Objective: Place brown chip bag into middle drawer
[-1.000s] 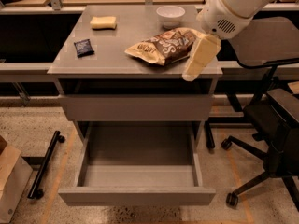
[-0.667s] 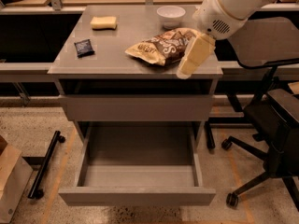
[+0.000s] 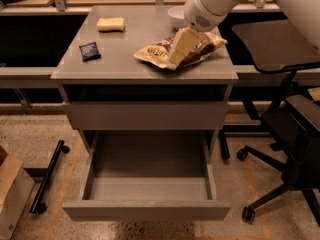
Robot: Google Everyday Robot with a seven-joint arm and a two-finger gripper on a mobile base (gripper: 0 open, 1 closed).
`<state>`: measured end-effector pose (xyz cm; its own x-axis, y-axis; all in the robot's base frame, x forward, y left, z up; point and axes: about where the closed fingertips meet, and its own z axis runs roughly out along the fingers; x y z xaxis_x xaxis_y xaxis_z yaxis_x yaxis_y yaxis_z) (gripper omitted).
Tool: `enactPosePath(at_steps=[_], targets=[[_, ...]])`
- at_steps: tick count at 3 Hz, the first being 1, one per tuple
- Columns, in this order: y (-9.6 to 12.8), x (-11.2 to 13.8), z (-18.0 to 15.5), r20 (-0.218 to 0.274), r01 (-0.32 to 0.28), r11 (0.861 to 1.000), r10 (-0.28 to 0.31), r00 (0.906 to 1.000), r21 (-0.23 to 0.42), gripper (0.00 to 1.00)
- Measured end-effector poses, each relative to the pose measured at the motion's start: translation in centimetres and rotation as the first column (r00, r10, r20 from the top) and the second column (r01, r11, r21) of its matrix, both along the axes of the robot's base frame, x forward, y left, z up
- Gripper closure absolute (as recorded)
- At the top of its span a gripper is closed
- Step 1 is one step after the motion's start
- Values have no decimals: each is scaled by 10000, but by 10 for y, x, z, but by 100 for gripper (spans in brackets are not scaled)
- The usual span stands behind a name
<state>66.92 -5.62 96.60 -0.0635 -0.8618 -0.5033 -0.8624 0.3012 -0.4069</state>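
Note:
The brown chip bag [image 3: 151, 53] lies on the grey cabinet top [image 3: 120, 64], right of centre, with cream ends and white lettering. My gripper [image 3: 178, 48] hangs from the white arm and points down onto the middle of the bag, covering part of it. The middle drawer [image 3: 145, 210] is pulled out below, an open grey box with nothing in it. The other grey drawer front [image 3: 145, 115] above it is shut.
A white bowl [image 3: 175, 15] stands behind the bag, partly hidden by the arm. A yellow sponge-like block [image 3: 111, 24] and a small dark packet [image 3: 90, 50] lie at the top's left. An office chair [image 3: 295, 124] stands right; a cardboard box [image 3: 9, 189] and black wheeled bar [image 3: 47, 176] left.
My gripper has moved left and back from the top's right front edge to over the middle of the chip bag. The bag and drawer have not moved.

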Motion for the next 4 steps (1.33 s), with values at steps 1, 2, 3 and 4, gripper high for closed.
enactPosePath(at_steps=[1,2,3,4], targets=[[3,39,-20,7,447,9990,-447,9990,-75,0],[0,77,-41,-91,882,9960,-883,9961,-122,0],[-6,107,-65,-396,1277,9917,-1282,9910,-162,0],[-11,122,-94,-977,1557,9877,-1562,9829,-134,0]])
